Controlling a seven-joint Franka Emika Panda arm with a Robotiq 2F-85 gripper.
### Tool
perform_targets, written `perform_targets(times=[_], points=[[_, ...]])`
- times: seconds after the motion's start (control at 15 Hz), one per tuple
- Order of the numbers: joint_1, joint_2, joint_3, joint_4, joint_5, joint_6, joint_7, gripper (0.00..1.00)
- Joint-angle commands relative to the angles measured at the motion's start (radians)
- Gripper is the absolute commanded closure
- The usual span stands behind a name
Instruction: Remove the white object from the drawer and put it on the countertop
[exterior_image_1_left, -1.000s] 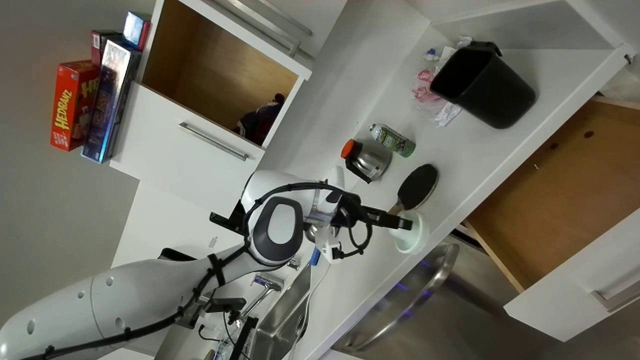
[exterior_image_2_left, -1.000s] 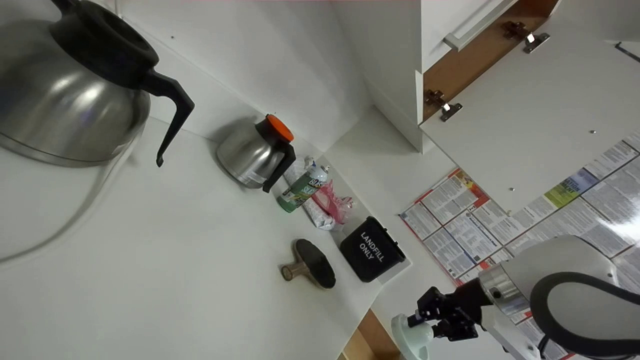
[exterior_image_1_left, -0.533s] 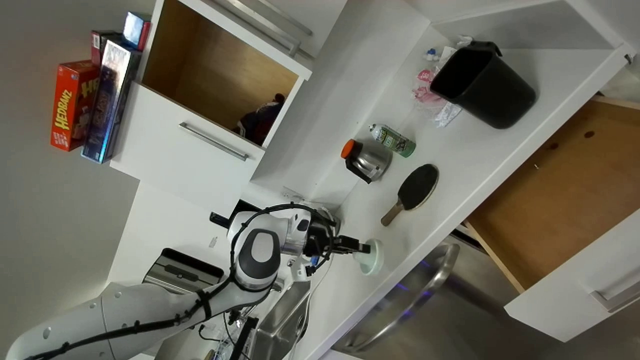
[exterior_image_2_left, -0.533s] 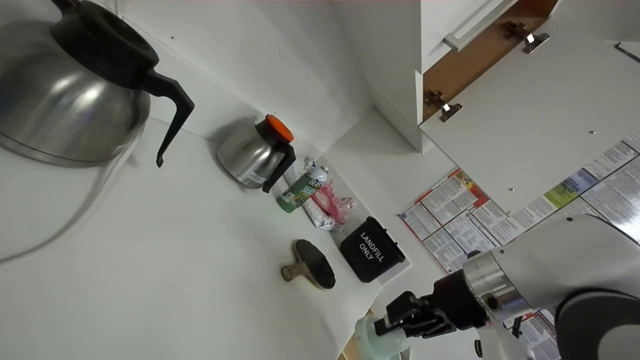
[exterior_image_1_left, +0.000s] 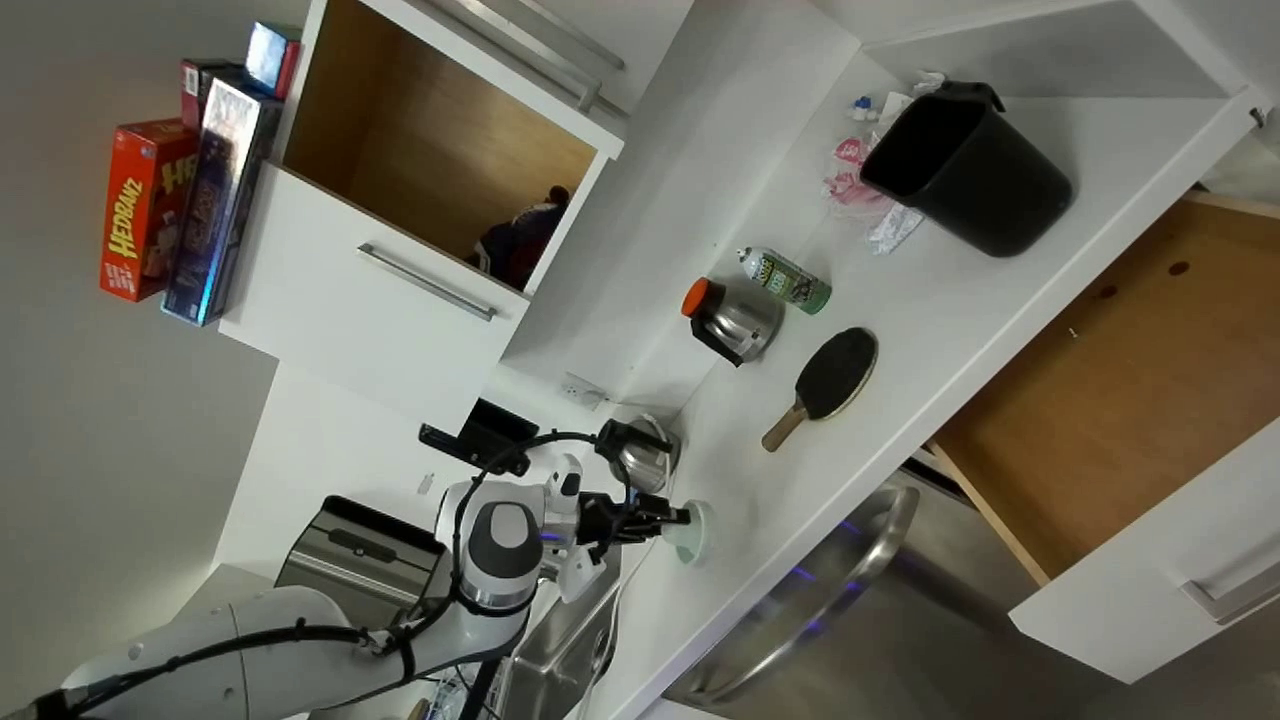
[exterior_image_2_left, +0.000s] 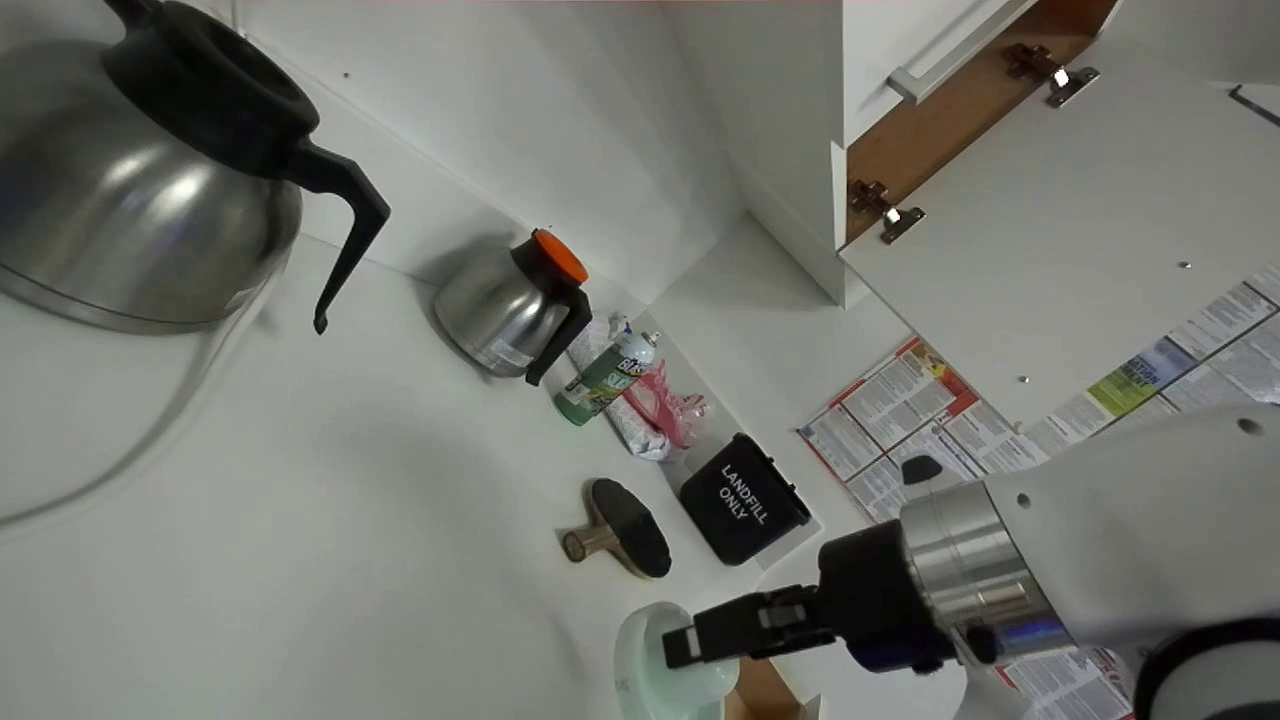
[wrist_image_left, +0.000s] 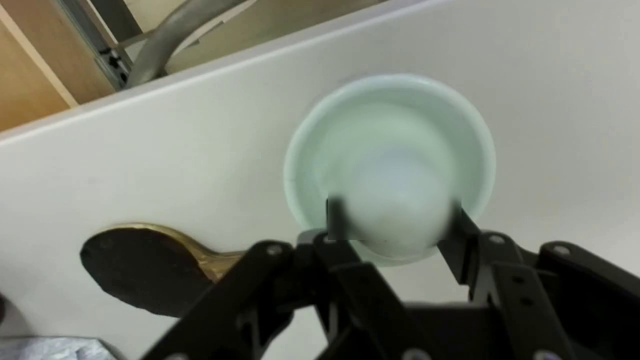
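Judge the task well past halfway. Treat removal as done: find the white object (exterior_image_1_left: 692, 532) well apart from the drawer (exterior_image_1_left: 1140, 380), to the left of it in an exterior view and over the countertop (exterior_image_1_left: 790, 480). Note it there between the black paddle (exterior_image_1_left: 838, 373) on the right and the sink (exterior_image_1_left: 575, 610) on the left. In the wrist view, see the countertop all around it, with the front edge on the far side and the black paddle to the left.

Count the gripper (wrist_image_left: 395, 220) as clamped on the white object, squeezing both sides of the pale, knob-like middle (blurred in the wrist view, but with no gap to be seen). Probably held above the countertop rather than resting on it; cannot tell for sure about contact, with no underside in sight.

Left to do, by judgement: lower the white object flat onto the countertop, feel for even contact, part the jaws, then back away. Seems over a fair spot, inside the front edge and apart from the black paddle, so likely needs little sideways travel. Could tip or rattle down with too early a release; keep the wide rim parallel to the countertop going down.
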Motion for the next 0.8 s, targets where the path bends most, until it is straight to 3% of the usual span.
perform_targets(times=[0.0, 0.27, 0.53, 0.6, 0.67, 0.73], points=[[-0.015, 0.063, 0.044, 0.023, -0.065, 0.085, 0.015, 0.77], [-0.059, 0.155, 0.091, 0.048, -0.215, 0.144, 0.077, 0.77], [-0.079, 0.224, 0.104, 0.095, -0.389, 0.128, 0.193, 0.77], [-0.077, 0.239, 0.102, 0.107, -0.422, 0.122, 0.216, 0.60], [-0.072, 0.251, 0.098, 0.118, -0.448, 0.118, 0.241, 0.27], [-0.068, 0.261, 0.095, 0.128, -0.473, 0.115, 0.260, 0.25]])
